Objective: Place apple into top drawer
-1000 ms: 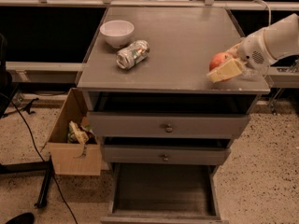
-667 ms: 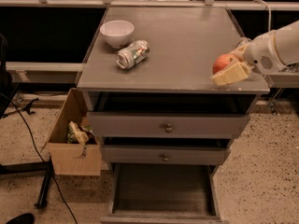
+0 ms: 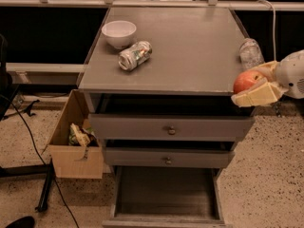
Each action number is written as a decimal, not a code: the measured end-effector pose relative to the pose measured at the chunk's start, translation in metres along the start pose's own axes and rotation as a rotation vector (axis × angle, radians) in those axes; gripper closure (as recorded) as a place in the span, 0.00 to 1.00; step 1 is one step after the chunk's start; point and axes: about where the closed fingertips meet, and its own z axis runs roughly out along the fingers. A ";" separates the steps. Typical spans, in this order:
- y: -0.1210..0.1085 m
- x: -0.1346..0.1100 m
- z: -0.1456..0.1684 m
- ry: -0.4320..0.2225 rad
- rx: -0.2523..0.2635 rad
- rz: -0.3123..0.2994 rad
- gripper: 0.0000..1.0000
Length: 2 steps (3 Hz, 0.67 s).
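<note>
The tool is pinching the apple just past the bench's front right corner, while the top drawer is sitting below it and leftward.

I'm working in what looks like a lab or office workroom: speckled floor, grey drawer cabinet, a cardboard box beside it, a white cable behind. My gripper hangs off the cabinet's front right corner, clasping the apple.
</note>
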 end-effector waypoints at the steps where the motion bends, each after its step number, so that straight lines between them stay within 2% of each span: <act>1: 0.004 0.004 0.005 -0.003 -0.014 0.002 1.00; 2: 0.005 0.005 0.006 -0.003 -0.015 0.002 1.00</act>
